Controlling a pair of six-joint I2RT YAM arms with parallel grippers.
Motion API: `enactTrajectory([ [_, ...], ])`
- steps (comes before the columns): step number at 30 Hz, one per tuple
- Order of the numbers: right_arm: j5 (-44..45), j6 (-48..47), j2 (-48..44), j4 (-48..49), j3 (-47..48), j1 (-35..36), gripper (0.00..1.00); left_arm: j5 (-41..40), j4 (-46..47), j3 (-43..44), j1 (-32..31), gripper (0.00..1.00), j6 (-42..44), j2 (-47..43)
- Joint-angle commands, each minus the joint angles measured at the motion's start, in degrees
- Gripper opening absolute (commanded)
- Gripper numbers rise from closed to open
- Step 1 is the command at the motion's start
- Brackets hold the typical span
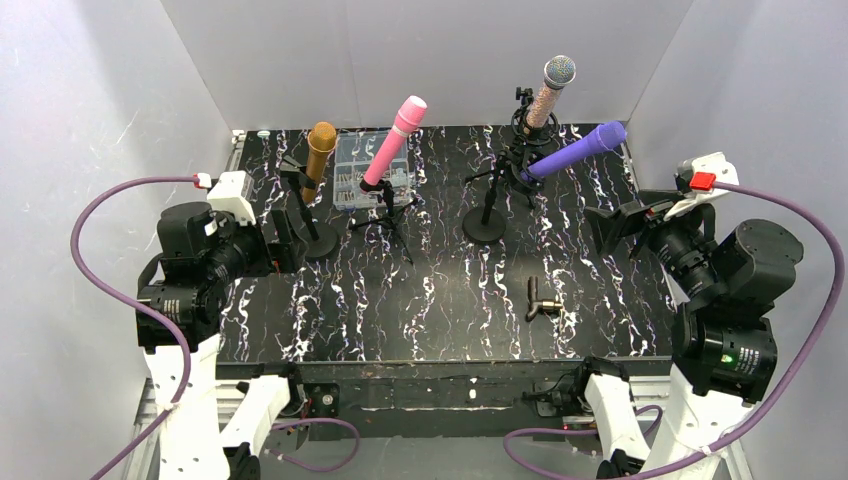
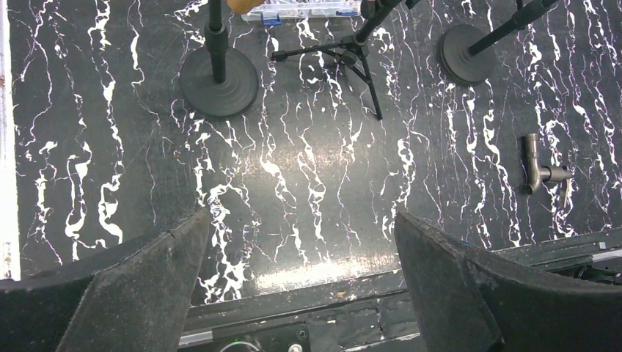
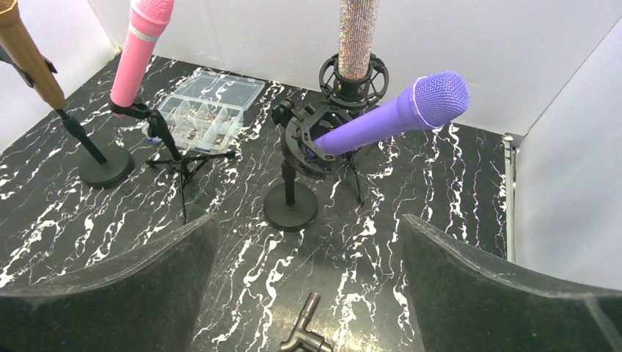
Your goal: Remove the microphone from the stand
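Several microphones sit in stands at the back of the black marbled table. A purple microphone [image 1: 577, 149] [image 3: 396, 114] lies tilted in a shock mount on a round-base stand [image 1: 485, 226] [image 3: 290, 206]. A glittery one [image 1: 548, 93] [image 3: 357, 37] stands behind it. A pink one [image 1: 394, 140] [image 3: 141, 50] is on a tripod. A gold one [image 1: 319, 155] [image 3: 28, 55] is on a round-base stand [image 2: 218, 81]. My left gripper [image 1: 283, 240] [image 2: 301, 242] is open and empty near the gold stand. My right gripper [image 1: 622, 222] [image 3: 308, 249] is open and empty, right of the purple microphone.
A clear plastic compartment box [image 1: 365, 170] [image 3: 209, 106] sits at the back between the gold and pink microphones. A small metal T-shaped fitting [image 1: 540, 300] [image 2: 539, 169] [image 3: 304, 337] lies on the table near the front right. White walls enclose the table.
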Motion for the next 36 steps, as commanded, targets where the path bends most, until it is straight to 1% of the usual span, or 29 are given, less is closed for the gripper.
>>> enactTrajectory([
  [1,0.64,-0.99,0.28,1.13,0.19,-0.14,1.0,0.52,-1.85,0.0,0.26,0.99,1.21,0.17],
  [6,0.81,-1.27,0.38,0.55,1.02,-0.14,1.0,-0.13,-2.32,1.24,0.26,0.99,2.59,0.35],
  [10,0.74,-1.43,0.51,0.02,1.44,-0.14,1.0,0.69,-2.89,1.96,0.25,0.99,5.08,0.52],
  [12,0.26,-1.81,0.63,-0.78,1.93,-0.16,1.0,-0.16,-2.56,2.5,0.26,0.99,7.08,1.23],
  [16,-2.07,-2.1,0.71,-1.98,2.07,-0.14,1.0,-1.72,-2.68,6.02,0.28,0.99,12.07,6.32],
  [22,-3.68,-2.07,2.04,-1.64,1.72,-0.13,1.0,2.29,-2.84,11.77,0.33,0.99,21.49,14.76],
  [25,-4.7,-2.8,2.64,-1.95,1.45,-0.14,1.0,4.56,-1.01,13.14,0.88,0.99,26.27,18.1],
  [28,-5.35,-3.29,3.13,-2.1,0.94,-0.11,1.0,7.7,2.1,13.54,2.6,0.99,30.38,20.41],
  [30,-5.54,-3.38,3.4,-2.02,0.59,-0.05,1.0,11.34,2.83,15.42,5.33,0.99,31.08,22.67],
  [32,-5.75,-3.47,3.54,-1.89,0.18,-0.05,1.0,18.79,2.98,17.68,9.8,0.99,30.24,25.01],
  [36,-5.95,-3.55,3.76,-1.51,-0.71,-0.1,1.0,32.35,6.47,18.23,18.73,0.99,28.81,27.9],
])
